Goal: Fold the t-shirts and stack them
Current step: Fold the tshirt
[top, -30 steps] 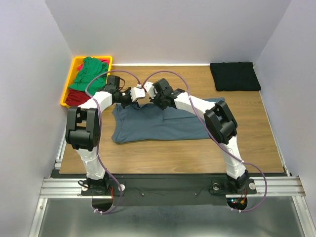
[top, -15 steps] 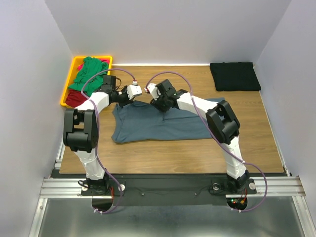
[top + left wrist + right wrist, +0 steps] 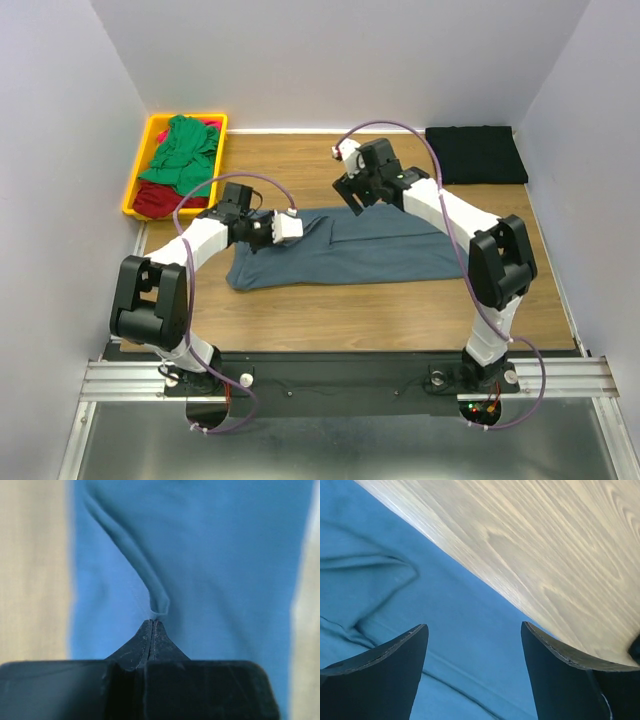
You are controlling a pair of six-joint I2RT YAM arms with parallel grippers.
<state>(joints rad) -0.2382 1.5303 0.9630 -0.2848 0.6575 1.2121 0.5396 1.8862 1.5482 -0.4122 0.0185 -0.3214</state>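
R fingers [image 3: 380, 675] shifted right, now released, L fingers [image 3: 142, 650] clenched on blue-grey t-shirt [image 3: 370, 250] fold

Ridge of blue-grey t-shirt [image 3: 215, 555] in the closed left claw [image 3: 151, 626]

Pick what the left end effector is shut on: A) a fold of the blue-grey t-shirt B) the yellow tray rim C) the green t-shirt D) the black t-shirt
A: the left wrist view shows the left end effector closed tight, pinching a raised ridge of the blue-grey t-shirt.
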